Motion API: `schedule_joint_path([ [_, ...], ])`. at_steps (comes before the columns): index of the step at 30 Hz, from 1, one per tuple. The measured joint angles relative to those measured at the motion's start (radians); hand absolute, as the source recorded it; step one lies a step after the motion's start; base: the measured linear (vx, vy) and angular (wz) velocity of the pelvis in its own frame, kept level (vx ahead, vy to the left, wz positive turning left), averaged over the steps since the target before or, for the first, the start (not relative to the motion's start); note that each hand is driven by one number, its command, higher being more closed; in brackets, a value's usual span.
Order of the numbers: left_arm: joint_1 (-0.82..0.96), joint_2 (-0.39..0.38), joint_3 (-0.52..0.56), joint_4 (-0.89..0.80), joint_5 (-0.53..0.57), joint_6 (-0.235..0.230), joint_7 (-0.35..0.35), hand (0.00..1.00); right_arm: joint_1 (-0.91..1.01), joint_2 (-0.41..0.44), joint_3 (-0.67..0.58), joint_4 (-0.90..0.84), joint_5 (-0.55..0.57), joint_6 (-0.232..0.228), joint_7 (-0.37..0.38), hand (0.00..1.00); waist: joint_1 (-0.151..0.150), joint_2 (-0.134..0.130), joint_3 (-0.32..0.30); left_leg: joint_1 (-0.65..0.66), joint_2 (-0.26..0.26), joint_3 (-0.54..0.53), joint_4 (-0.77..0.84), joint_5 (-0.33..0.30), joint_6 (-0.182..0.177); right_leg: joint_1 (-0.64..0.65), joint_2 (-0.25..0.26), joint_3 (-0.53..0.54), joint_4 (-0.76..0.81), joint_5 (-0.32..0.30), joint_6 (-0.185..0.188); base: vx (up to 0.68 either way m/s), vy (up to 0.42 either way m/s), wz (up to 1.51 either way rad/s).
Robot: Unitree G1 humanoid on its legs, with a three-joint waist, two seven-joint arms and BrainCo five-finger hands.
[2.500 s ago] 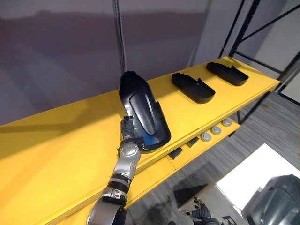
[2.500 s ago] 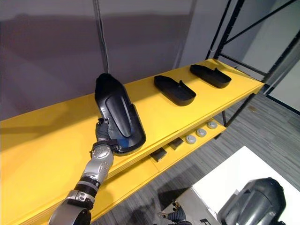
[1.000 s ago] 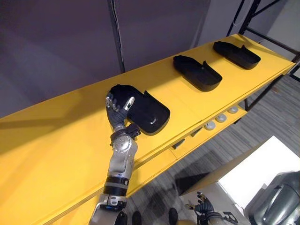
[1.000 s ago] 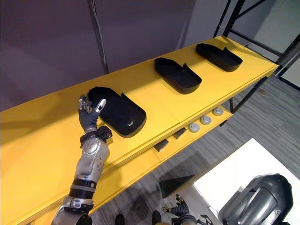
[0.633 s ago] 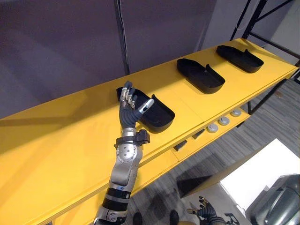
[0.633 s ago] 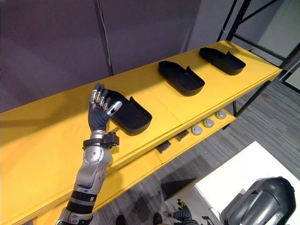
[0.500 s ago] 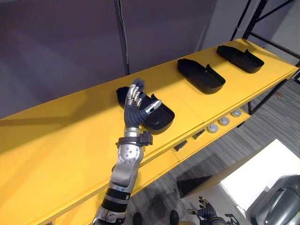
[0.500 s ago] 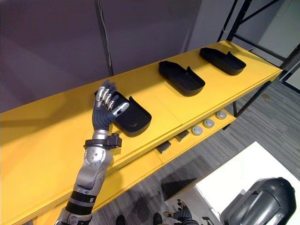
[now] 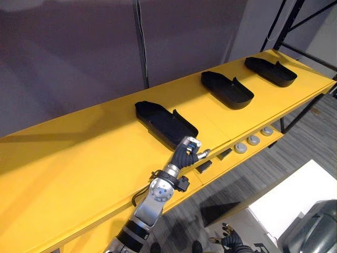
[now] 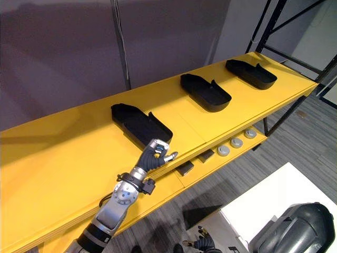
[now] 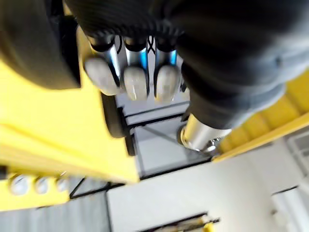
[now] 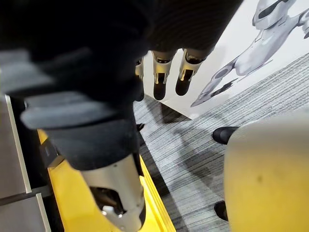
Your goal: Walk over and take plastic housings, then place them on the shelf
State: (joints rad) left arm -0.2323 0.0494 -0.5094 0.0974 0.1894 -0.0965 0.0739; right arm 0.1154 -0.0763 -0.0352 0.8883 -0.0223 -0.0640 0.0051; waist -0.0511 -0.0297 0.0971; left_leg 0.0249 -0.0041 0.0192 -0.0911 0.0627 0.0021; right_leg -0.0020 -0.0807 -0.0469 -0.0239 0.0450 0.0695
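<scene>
Long yellow shelf (image 9: pixel 79 158) runs from near left to far right, top board bare apart from three pieces. Plain grey wall (image 9: pixel 68 52) behind it, with a thin vertical pipe (image 9: pixel 141 42) fixed to it. Black rack posts (image 9: pixel 287 26) at the far right end. Grey striped carpet (image 9: pixel 253 179) below. A white-topped box stands on the floor, near right.

Three black plastic housings sit on the shelf top, well apart in a row, each a shallow open shell, hollow side up, nothing inside. First housing (image 9: pixel 166 124) is near the middle of the shelf. Second housing (image 9: pixel 227 89) is further right. Third housing (image 9: pixel 270 71) is close to the far right end.

Lower board (image 9: pixel 231 158) under the front edge carries a few round grey knobs (image 9: pixel 254 140) and small dark blocks (image 9: pixel 203 166).

Left hand (image 9: pixel 187 154) is at the shelf's front edge, just on the near side of the first housing. Its fingers are curled in, thumb sticking out, nothing in its hold and no grip on the housing.

Right hand (image 12: pixel 161 79) hangs low over the carpet, beside the white-topped box. Its fingers are straight and relaxed, holding nothing.
</scene>
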Motion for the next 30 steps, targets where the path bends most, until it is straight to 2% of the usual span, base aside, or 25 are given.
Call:
schedule_joint_path([
  [6,-0.057,-0.001,-0.027,0.172,0.037,0.004,0.014,1.00,-0.011,0.002,0.000,0.003,-0.001,-0.001,-0.005,0.00,-0.024,-0.004,0.003,-0.001,0.001,0.005,0.000,0.000,0.000,0.000,0.001,0.002,-0.008,0.003,-0.003,0.00,0.002,-0.01],
  [10,-0.113,-0.001,-0.024,0.250,0.064,0.013,0.059,1.00,-0.024,0.003,0.000,0.008,-0.001,-0.001,-0.008,0.00,-0.037,-0.011,0.011,-0.003,0.002,0.011,0.000,-0.001,-0.001,0.001,0.002,0.005,-0.021,0.012,-0.005,0.00,0.012,-0.05],
  [15,-0.176,-0.008,0.022,0.320,0.102,0.033,0.123,1.00,-0.041,0.005,-0.001,0.010,-0.001,-0.001,-0.027,0.00,-0.052,-0.019,0.048,-0.004,0.004,0.024,0.000,-0.001,-0.002,-0.002,0.004,0.010,-0.025,0.017,-0.006,-0.02,0.007,-0.07],
  [30,-0.282,-0.040,0.208,0.360,0.150,0.072,0.227,1.00,-0.083,0.011,-0.005,0.005,-0.001,-0.004,-0.044,0.00,-0.074,-0.017,0.104,-0.014,0.011,0.048,0.001,-0.007,-0.010,-0.021,0.011,0.033,-0.024,0.018,-0.007,0.00,0.004,-0.03],
])
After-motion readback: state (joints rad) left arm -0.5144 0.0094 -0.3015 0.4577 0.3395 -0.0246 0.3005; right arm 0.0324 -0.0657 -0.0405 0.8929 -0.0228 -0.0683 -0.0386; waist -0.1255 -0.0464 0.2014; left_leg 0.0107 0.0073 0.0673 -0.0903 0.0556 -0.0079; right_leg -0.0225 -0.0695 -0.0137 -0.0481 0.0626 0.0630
